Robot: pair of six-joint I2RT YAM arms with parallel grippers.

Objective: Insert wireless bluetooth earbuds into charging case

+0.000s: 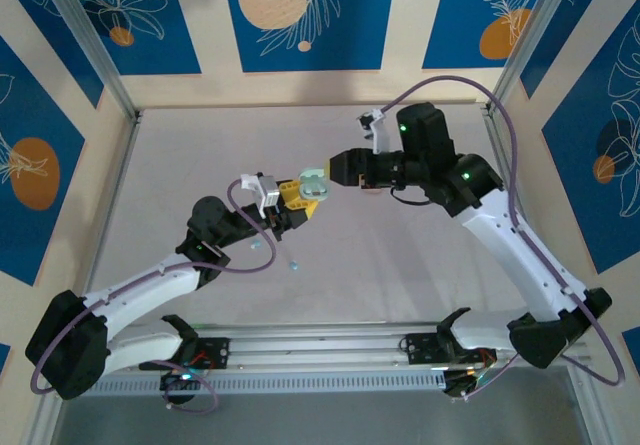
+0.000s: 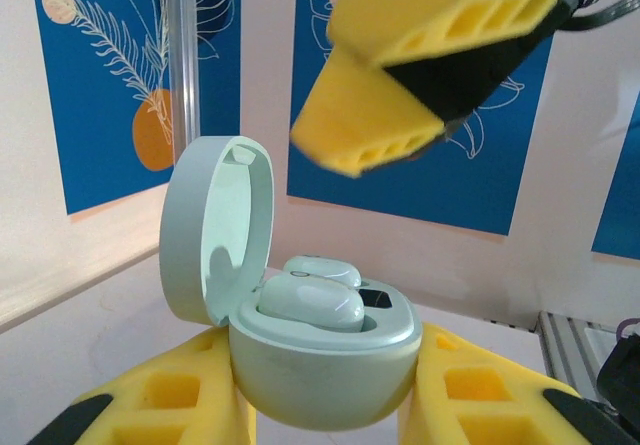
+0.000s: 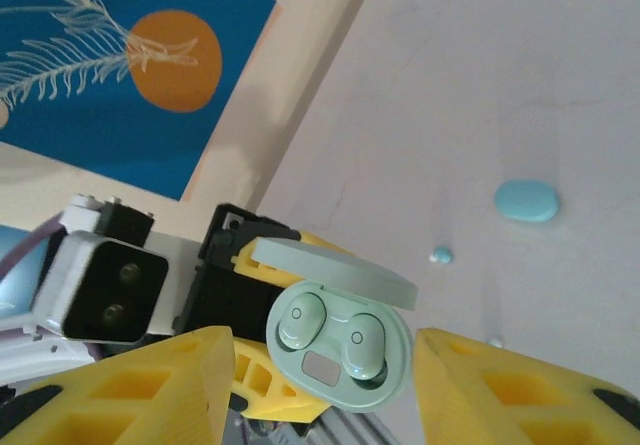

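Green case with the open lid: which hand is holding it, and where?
The left hand grips the green case by the sides of its bottom half. The right hand, open above it, holds nothing.

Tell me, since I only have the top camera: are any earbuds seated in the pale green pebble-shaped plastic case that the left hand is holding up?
Observer: Yes. The left wrist camera shows two mint-white rounded plastic earbuds sitting side by side in the wells of the pale green pebble-shaped plastic case, with its lid hinged up.
Operator: Is the right hand gripping anything?
Observer: No. On the right wrist camera the right hand has its yellow fingers spread wide with nothing held between them, and the left wrist camera shows them hovering above the case, clear of it.
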